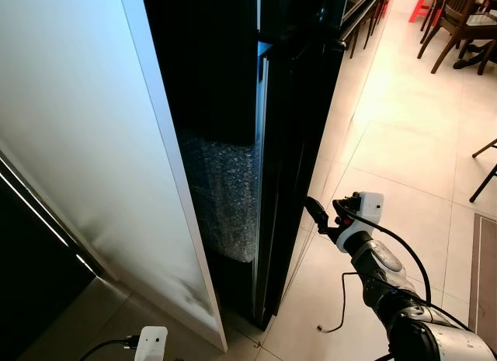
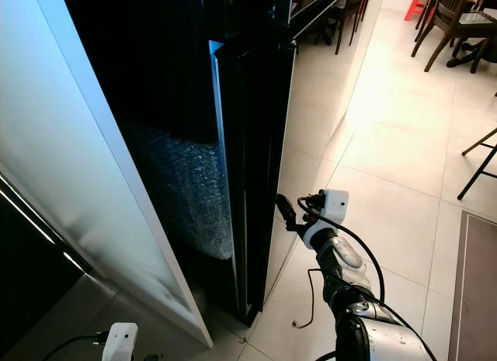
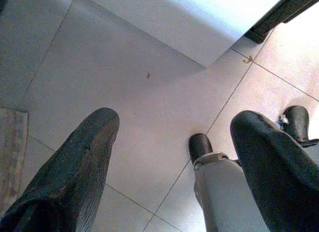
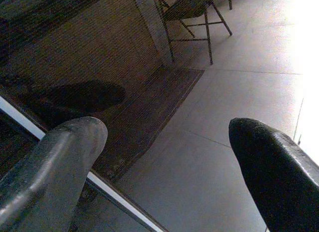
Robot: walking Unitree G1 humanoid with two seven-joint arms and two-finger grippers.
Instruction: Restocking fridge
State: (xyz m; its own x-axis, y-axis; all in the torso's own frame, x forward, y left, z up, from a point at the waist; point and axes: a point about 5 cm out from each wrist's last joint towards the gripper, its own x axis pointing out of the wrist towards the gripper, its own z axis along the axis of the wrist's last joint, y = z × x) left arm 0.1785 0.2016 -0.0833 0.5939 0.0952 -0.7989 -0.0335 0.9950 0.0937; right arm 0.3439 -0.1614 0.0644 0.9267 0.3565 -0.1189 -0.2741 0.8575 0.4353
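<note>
A white panel (image 1: 93, 144) filled the left, and beside it stood the black fridge (image 1: 291, 144), a bubble-wrapped surface (image 1: 225, 198) low between them. The left gripper (image 3: 169, 157) hung near the pale tiled floor (image 1: 404, 136), fingers spread wide and empty. The right gripper (image 1: 317, 213) was raised just beside the fridge's dark edge, fingers (image 4: 269, 167) well apart, holding nothing. Wooden chairs (image 1: 458, 23) stood far right.

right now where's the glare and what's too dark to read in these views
Eye views: the fridge door and the gap behind it are near black, while the floor tiles are bright. Right wrist view: the floor washes out white past the right tool.
</note>
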